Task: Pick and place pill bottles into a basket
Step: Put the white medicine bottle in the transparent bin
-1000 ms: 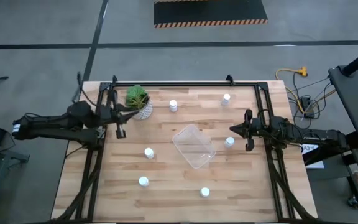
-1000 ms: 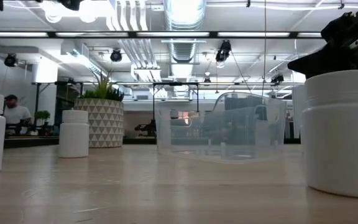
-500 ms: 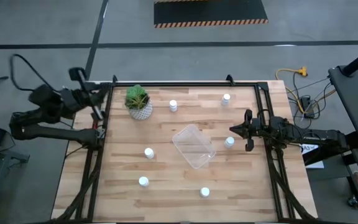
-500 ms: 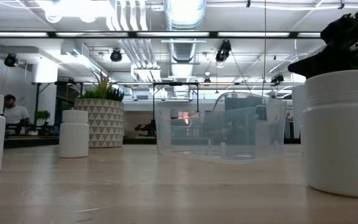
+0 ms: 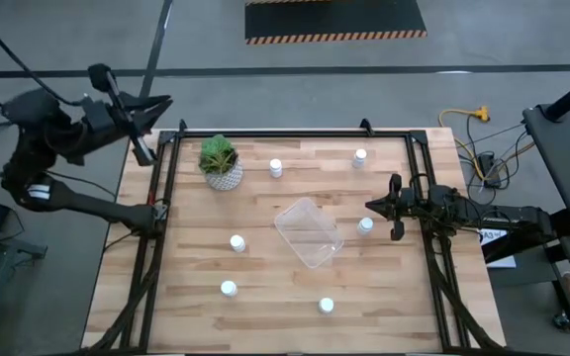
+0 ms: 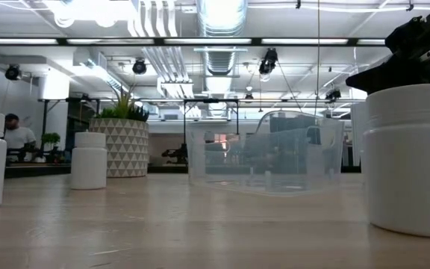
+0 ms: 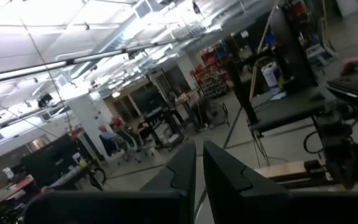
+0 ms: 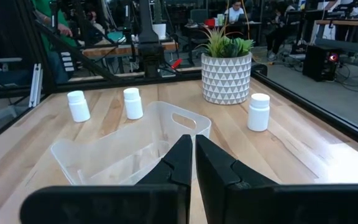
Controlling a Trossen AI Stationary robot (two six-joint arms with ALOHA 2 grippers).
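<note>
You face open workshop: grey concrete floor (image 5: 265, 99) around light wooden slatted table (image 5: 285, 287), black mat with yellow-black hazard stripe edge (image 5: 334, 22) beyond. Silver ceiling ducts (image 6: 219, 30) and strip lights overhead. Seated person (image 6: 17, 134) at far workbench. Yellow cable (image 5: 468, 116) on floor.

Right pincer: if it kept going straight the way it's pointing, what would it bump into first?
Probably not the basket: the shut right pincer points nearly level, above its rim, seemingly passing beside a bottle.
</note>
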